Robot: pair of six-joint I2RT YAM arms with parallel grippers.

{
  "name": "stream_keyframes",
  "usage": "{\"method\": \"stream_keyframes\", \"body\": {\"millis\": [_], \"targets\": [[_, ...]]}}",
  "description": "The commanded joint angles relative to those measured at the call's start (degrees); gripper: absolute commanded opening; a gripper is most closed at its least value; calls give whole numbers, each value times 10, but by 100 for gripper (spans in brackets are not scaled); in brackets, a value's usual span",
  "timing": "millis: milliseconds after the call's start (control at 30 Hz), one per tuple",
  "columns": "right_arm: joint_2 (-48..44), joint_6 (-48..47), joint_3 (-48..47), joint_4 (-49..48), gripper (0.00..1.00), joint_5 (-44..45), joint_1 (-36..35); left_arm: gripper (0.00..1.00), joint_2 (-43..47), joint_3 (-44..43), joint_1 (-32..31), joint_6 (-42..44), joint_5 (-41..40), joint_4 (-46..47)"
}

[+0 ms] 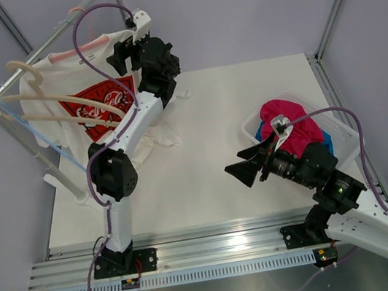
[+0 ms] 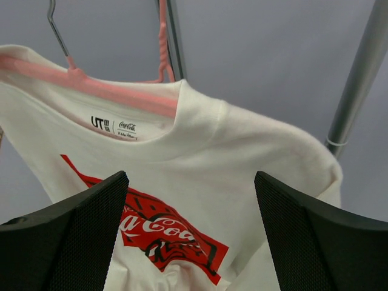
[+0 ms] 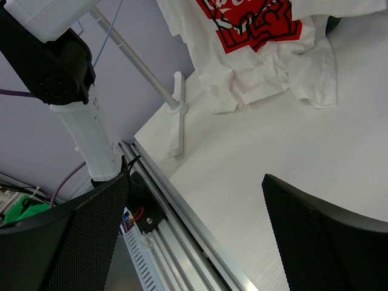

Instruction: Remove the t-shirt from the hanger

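The white t-shirt [image 1: 69,80] with a red graphic hangs on the salmon-pink hanger [image 1: 82,48] on the rack at the back left, and its hem trails onto the table. In the left wrist view the t-shirt [image 2: 242,145] fills the frame and the hanger [image 2: 109,92] shows inside the collar. My left gripper [image 1: 124,51] is open and empty, just in front of the shirt's right shoulder, not touching it [image 2: 191,242]. My right gripper [image 1: 243,164] is open and empty above the table's middle right. In the right wrist view [image 3: 194,236] the t-shirt's lower part [image 3: 267,66] shows far off.
A thick beige hanger [image 1: 27,79] and a thin light-blue wire hanger [image 1: 30,133] hang on the same metal rail [image 1: 52,42]. The rack's white foot [image 3: 177,115] rests on the table. A white basket [image 1: 340,133] with a magenta garment [image 1: 290,123] stands at the right.
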State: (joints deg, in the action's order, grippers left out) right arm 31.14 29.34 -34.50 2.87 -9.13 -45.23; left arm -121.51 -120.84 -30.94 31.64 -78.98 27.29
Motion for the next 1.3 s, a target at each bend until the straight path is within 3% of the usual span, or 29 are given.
{"method": "stream_keyframes", "body": {"millis": [0,100,367,467,733,1033,1100,1167,1267], "targets": [[-9,-3,-28,-6,100,-1,-5,86,59,19,-2,-30,-40,-8],[-9,-5,-27,-5,99,4,-5,82,76,37,-2,-32,-54,-9],[11,-9,-29,-4,99,14,-5,83,109,74,-2,11,-79,6],[18,-7,-32,-6,99,7,-5,83,127,106,-2,47,-86,53],[20,-17,-32,5,99,40,-5,82,199,192,-10,32,-93,58],[38,-10,-36,-3,99,26,-5,82,176,35,-54,-19,-67,-140],[45,-5,-33,-11,99,12,-5,83,158,-8,-53,16,-80,-119],[51,-5,-34,-13,100,11,-5,83,146,-11,-55,49,-78,-29],[53,-9,-35,-8,100,20,-5,83,123,-47,-57,-1,-51,-85]]}}
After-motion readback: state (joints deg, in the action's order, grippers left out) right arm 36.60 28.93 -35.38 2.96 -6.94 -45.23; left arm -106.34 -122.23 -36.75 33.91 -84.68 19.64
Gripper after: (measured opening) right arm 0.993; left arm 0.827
